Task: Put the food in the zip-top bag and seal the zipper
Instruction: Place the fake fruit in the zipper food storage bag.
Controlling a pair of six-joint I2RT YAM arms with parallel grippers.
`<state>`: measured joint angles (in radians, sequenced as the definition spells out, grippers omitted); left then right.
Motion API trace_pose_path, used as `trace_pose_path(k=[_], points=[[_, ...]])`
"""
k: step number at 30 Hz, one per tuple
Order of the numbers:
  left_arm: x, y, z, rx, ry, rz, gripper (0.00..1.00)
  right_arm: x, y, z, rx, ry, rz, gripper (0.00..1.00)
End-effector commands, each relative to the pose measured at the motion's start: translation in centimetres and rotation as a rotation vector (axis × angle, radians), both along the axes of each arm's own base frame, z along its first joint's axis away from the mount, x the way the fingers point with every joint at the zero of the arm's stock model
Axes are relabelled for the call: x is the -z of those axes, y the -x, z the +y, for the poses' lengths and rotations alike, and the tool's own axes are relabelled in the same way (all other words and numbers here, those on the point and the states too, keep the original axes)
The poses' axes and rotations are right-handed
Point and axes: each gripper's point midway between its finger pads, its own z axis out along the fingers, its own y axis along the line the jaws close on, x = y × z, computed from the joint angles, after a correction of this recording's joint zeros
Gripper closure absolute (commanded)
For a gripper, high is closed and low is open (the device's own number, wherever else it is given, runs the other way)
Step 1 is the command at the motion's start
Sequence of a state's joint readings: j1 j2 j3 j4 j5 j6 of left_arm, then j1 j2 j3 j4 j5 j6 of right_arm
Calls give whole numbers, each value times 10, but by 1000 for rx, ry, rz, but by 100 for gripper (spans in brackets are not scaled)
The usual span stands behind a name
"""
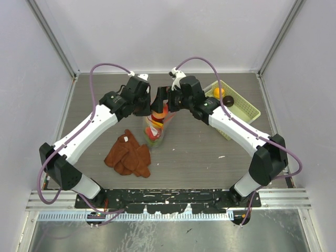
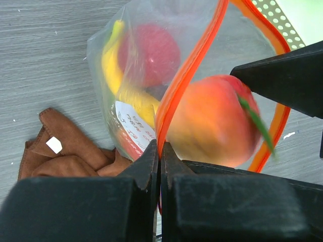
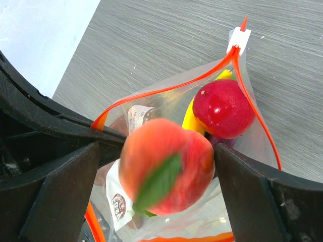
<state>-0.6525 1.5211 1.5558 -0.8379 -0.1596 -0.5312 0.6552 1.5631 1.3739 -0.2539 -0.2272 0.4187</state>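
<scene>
Right claw [image 3: 156,161] stands with its jaws wide, one finger on either side of the peach [image 3: 166,171]. A gap shows between the peach and the finger on the left of the wrist view, and the fruit is blurred, so I judge it loose rather than gripped. Left claw [image 2: 160,151] is shut tight, pinching the orange-red zipper [image 3: 202,70] at the rim of the zip-top bag [image 1: 155,131] and holding the mouth open.

The step in hand looks like loading the food. The peach sits right over the open mouth, inside the loop of the zipper in both wrist views. Lower in the bag lie the red apple [image 3: 222,108] and the yellow banana [image 3: 191,118]. The white end tab [image 3: 238,39] marks the far corner of the mouth, at the upper right of the right wrist view.

In the top view the bag stands at centre frame, between and just below the two claws. The rust-brown cloth [image 1: 128,157] lies on the bench [image 1: 210,152] to its lower left. At the upper right, the pale green basket [image 1: 247,107] holds an orange-yellow piece [image 1: 219,92] and a dark piece [image 1: 228,101].

Next, I judge, the peach must settle into the bag while the left claw keeps the rim up. The right claw would then fetch the basket pieces. Sealing comes last.
</scene>
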Motion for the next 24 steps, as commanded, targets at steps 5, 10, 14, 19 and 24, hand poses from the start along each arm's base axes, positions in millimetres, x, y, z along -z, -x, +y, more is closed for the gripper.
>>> trace_pose_path(k=[5, 10, 14, 19, 24], points=[[-21, -1, 8, -29, 32, -68, 100, -38, 0, 3, -10, -60, -81, 0], [-20, 0, 10, -35, 29, -68, 100, -58, 3, -12, 24, -30, -125, 0], [-18, 1, 10, -36, 27, -64, 100, -61, 2, -34, 92, 25, -131, 0], [-19, 2, 11, -35, 26, -66, 100, -58, -4, -68, 208, 100, -117, 1], [-18, 2, 11, -34, 27, -65, 100, -44, -11, -88, 275, 155, -66, 5]])
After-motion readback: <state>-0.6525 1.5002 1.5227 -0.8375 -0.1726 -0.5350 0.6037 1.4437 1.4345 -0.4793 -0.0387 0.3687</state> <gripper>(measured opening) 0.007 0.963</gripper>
